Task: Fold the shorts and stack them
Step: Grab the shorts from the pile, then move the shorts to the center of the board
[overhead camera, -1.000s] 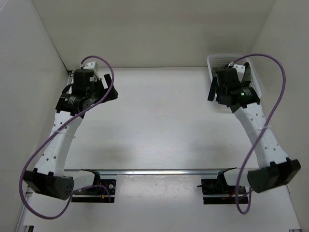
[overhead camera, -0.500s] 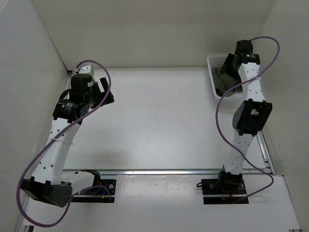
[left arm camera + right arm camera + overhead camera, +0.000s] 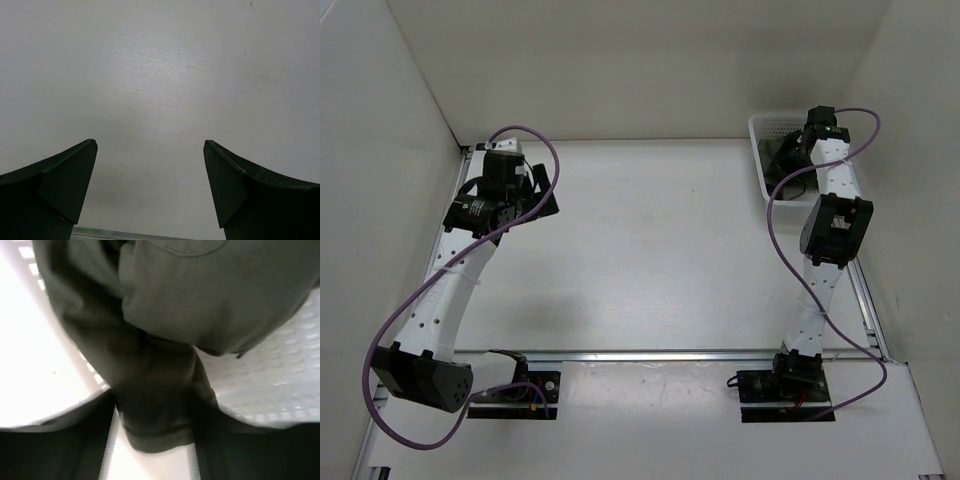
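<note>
The shorts (image 3: pixel 210 300) lie bunched in the basket (image 3: pixel 758 128), a fold between the right gripper's (image 3: pixel 155 440) fingers — clamped or not, I cannot tell. Bite deep and lift straight up; the left gripper (image 3: pixel 150 165) hangs spread above the table (image 3: pixel 165 75).

No writing, label, brand mark, number or sign can be read in any of the views, whether on the shorts (image 3: pixel 210 295), the white basket (image 3: pixel 280 370) or the table (image 3: pixel 160 75).
</note>
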{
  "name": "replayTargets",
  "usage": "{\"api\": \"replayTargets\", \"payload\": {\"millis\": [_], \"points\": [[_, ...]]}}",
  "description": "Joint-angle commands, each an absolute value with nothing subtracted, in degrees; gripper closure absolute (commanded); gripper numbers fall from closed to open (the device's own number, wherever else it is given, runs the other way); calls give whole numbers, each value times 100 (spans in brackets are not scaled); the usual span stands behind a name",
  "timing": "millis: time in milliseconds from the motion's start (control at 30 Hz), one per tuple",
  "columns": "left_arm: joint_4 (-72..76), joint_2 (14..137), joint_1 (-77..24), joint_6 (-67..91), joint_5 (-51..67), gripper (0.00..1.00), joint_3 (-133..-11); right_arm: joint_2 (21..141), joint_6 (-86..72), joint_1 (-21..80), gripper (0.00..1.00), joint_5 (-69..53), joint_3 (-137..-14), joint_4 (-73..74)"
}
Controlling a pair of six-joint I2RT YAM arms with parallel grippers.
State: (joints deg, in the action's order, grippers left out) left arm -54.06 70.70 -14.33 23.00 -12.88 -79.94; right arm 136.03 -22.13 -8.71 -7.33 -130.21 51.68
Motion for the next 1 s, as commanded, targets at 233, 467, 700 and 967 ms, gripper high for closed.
{"api": "replayTargets", "payload": {"millis": [233,467,700,967], "points": [[-5572,6943,-1503,2364,-1811,0,-8200,13053,-2320,-993,100,-598,-13148,4904],[-5773,7092,-1503,2145,-2256,0,-8410,11287,-1873,-696,100,-649,-14035,4843],[-6486,7629,-880,2478,-2586,0,-9887,9486,-1319,525,96,-2855,-14108,3903],[-6837,7813,-97,2733,-1099,0,-10591,8570,-957,3013,96,-2173,-11000,3850]]}}
